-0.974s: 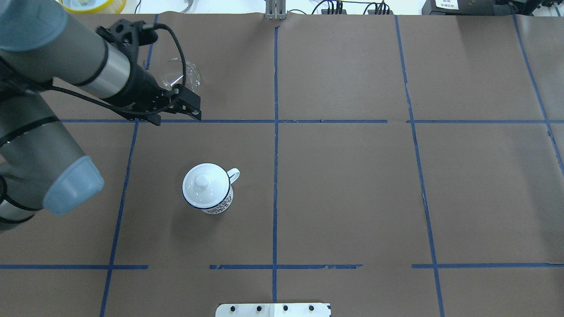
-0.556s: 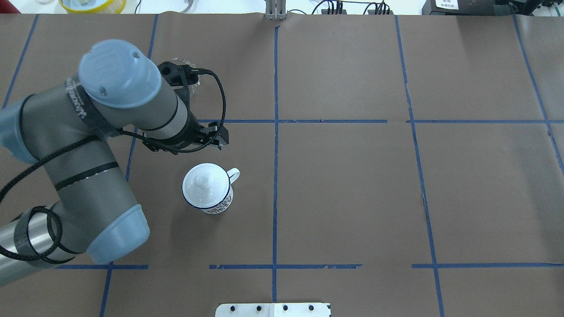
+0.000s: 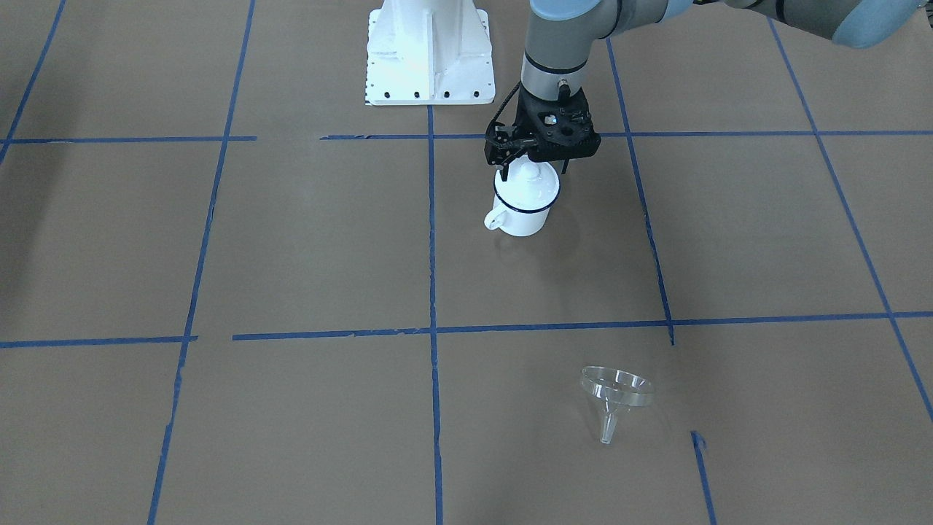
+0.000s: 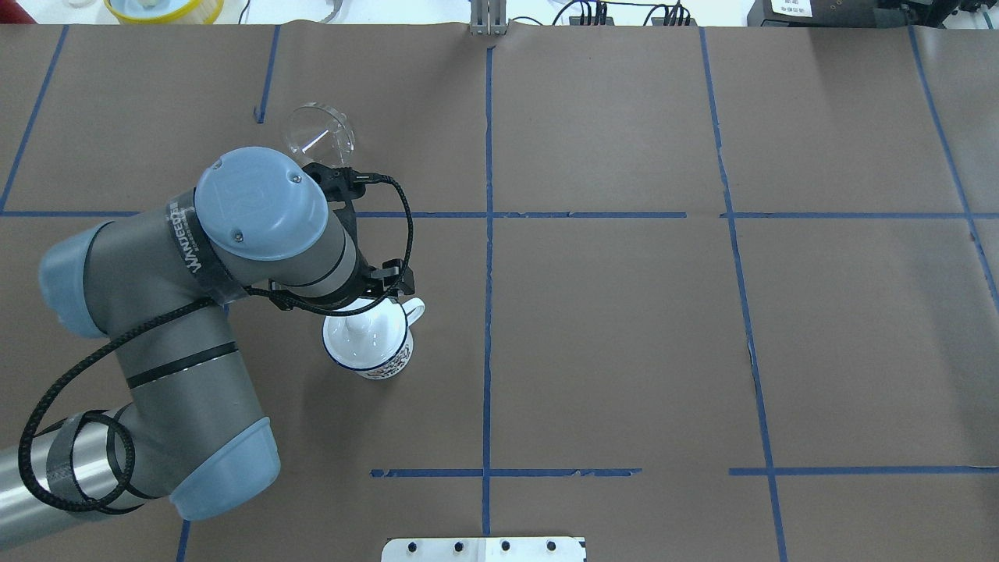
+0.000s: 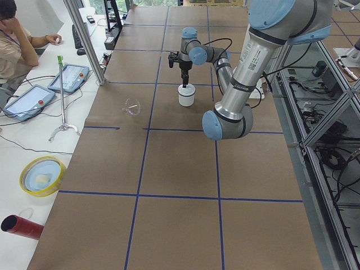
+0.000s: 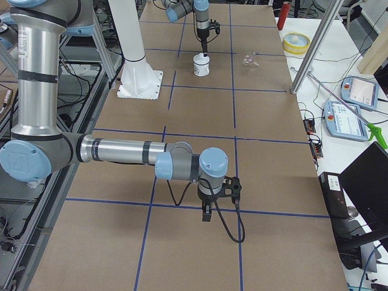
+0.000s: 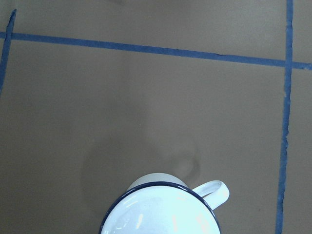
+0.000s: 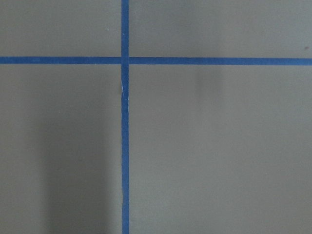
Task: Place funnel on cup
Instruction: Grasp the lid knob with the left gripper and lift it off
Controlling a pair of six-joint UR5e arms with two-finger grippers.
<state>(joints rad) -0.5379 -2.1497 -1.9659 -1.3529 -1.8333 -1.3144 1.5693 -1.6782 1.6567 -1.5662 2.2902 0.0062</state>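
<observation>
- The cup (image 3: 521,213) has its knobbed lid (image 3: 529,182) on, so the step in hand is probably clearing that lid before the funnel (image 3: 616,394) can sit in the mouth
- To do it well, centre the left gripper (image 3: 532,162) on the knob, come straight down, close only on the knob, then lift vertically so the light mug is not dragged or tipped
- Set the lid down well away from both cup and funnel
- The left gripper hangs right over the cup, fingers spread with one either side of the knob and nothing grasped; whether they touch the lid I cannot tell
- The cup stands in the table's left half, about midway between the robot's edge and the operators' edge, handle towards the table's middle
- The funnel rests tilted on the paper, well apart from the gripper, further out towards the operators' edge and in the same left half
- The right gripper (image 6: 206,213) hovers near the table's right end, its fingers spread
</observation>
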